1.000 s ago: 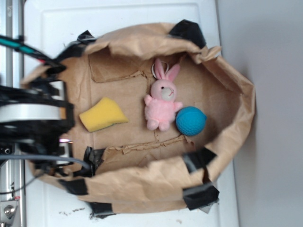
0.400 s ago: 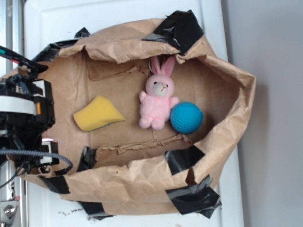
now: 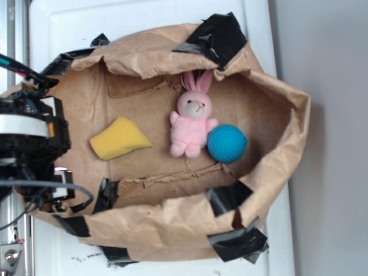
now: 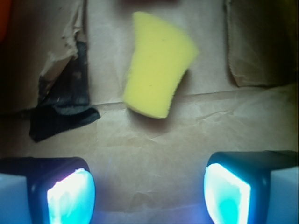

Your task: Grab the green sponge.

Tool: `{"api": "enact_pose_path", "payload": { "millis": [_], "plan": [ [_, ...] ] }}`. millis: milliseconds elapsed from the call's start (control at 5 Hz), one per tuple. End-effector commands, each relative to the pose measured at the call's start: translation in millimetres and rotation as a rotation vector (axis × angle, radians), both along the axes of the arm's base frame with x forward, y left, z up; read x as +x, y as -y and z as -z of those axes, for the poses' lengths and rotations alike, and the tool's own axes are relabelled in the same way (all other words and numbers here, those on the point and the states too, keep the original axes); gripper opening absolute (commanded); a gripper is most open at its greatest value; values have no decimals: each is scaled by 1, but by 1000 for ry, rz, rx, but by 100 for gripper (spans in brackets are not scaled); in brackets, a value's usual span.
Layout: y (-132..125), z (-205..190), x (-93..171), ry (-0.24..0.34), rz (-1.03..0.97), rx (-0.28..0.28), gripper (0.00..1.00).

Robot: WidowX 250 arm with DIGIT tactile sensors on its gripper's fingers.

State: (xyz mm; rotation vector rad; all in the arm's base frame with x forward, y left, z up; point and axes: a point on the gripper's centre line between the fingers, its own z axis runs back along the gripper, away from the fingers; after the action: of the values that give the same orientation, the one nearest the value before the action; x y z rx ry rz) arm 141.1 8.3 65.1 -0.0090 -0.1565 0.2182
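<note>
Black two-fingered gripper [image 4: 149, 189] spread wide, nothing between the glowing pads [image 4: 70, 195], poised above brown paper floor. Yellow wedge-shaped foam green sponge [image 4: 159, 64] lies flat just ahead, untouched. Beyond it: pink plush bunny [image 3: 192, 123], teal-blue ball [image 3: 227, 144] touching it, inside the taped brown paper bag [image 3: 172, 221].

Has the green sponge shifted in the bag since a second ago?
No. The green sponge keeps its spot left of the pink bunny; the whole bag shifted slightly, the sponge with it.
</note>
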Motion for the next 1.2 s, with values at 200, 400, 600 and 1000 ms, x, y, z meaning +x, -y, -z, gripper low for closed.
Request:
{"api": "enact_pose_path", "payload": {
  "millis": [200,400,600,1000],
  "plan": [
    [20,-36,107,-33,-129,1,100],
    [7,-37,106,-64,-98,-26,100],
    [-7,-40,96,-62,-30,-55,100],
    [-14,-35,113,-97,-13,-93,100]
  ]
}}
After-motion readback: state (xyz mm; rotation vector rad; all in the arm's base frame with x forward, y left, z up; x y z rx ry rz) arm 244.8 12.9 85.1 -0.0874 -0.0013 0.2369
